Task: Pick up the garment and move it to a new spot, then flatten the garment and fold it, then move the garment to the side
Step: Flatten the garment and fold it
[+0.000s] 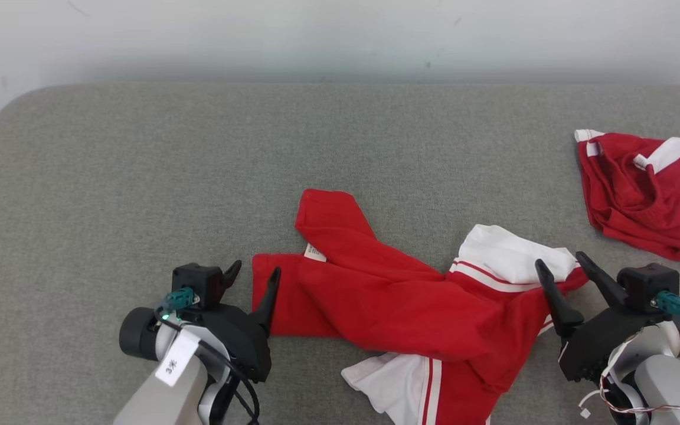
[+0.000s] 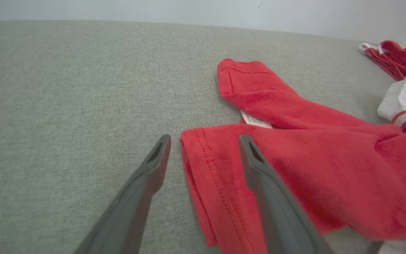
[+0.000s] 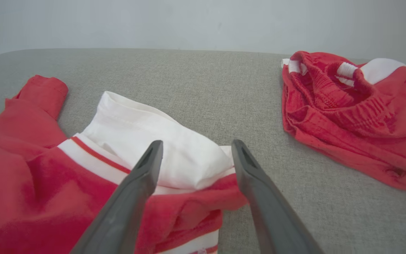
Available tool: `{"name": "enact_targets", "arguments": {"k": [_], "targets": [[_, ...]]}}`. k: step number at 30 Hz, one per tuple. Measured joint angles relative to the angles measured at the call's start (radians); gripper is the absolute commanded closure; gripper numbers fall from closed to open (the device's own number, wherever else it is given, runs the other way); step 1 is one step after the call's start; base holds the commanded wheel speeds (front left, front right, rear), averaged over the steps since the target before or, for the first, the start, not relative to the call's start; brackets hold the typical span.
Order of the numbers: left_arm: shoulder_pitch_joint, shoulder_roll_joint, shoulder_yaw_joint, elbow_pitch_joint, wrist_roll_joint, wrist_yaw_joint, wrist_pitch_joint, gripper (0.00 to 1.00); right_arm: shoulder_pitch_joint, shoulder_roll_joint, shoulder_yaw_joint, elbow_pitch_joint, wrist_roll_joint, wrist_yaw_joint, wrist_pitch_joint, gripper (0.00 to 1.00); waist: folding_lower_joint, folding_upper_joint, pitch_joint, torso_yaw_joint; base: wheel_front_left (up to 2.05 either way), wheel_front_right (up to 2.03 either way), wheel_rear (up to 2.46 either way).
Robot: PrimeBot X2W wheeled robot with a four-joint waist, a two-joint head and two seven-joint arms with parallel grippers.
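A crumpled red-and-white shirt [image 1: 387,295] lies on the near middle of the grey cloth-covered bench [image 1: 139,177], and its lower white and striped part runs off the bottom edge of the head view. Its stitched red hem [image 2: 206,169] forms the left edge, with a small white label [image 1: 315,252] just behind it where a red fold crosses over. The left gripper [image 1: 256,268] stands wide apart astride that hem. In the left wrist view one finger is over bare cloth just beside the edge and the other is over red fabric; whether they touch I cannot tell. The right gripper [image 1: 559,260] is spread just as wide at the shirt's right end, over the white sleeve [image 3: 136,130], and holds nothing. Well apart to the right, a bunched pair of red shorts [image 1: 647,200] with an elastic waistband sits against the right edge of the head view. Open grey surface runs from the shirt to the bench's rounded far-left corner [image 1: 18,103] and to its far edge below the pale wall [image 1: 340,35], with a narrower strip between shirt and shorts.
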Motion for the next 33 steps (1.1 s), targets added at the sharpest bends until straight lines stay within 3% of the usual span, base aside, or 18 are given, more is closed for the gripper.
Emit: {"name": "enact_targets", "arguments": {"k": [14, 15, 16, 17, 18, 25, 33], "targets": [[-0.073, -0.017, 0.005, 0.117, -0.037, -0.035, 0.055, 0.00, -0.042, 0.033, 0.036, 0.032, 0.000, -0.001, 0.079, 0.00, 0.0001, 0.0001, 0.049, -0.020, 0.00, 0.00, 0.00], [-0.077, -0.019, 0.006, 0.126, -0.043, -0.036, 0.055, 0.04, -0.048, 0.035, 0.039, 0.035, 0.000, -0.001, 0.083, 0.00, 0.0000, 0.0000, 0.050, -0.020, 0.00, 0.00, 0.00], [-0.081, -0.021, 0.007, 0.132, -0.046, -0.043, 0.056, 0.36, -0.055, 0.036, 0.042, 0.038, 0.000, -0.001, 0.086, 0.00, 0.0000, 0.0000, 0.052, -0.019, 0.00, 0.00, 0.00], [-0.085, -0.022, 0.010, 0.136, -0.049, -0.044, 0.056, 0.82, -0.061, 0.037, 0.046, 0.040, 0.000, -0.001, 0.092, 0.72, 0.0000, 0.0000, 0.053, -0.018, 0.00, 0.00, 0.00], [-0.088, -0.023, 0.012, 0.140, -0.053, -0.044, 0.057, 1.00, -0.064, 0.039, 0.048, 0.041, 0.000, -0.001, 0.092, 1.00, 0.0000, 0.0000, 0.054, -0.018, 0.00, 0.00, 0.00], [-0.102, -0.033, 0.012, 0.173, -0.062, -0.061, 0.054, 1.00, -0.081, 0.046, 0.045, 0.059, 0.000, 0.000, 0.085, 1.00, 0.0001, 0.0001, 0.051, -0.008, 0.00, 0.00, 0.00], [-0.111, -0.023, 0.032, 0.183, -0.063, -0.048, -0.005, 1.00, -0.099, 0.046, -0.025, 0.026, 0.011, 0.000, -0.022, 1.00, 0.0000, 0.0001, 0.025, 0.001, 0.00, 0.00, 0.00]]}}
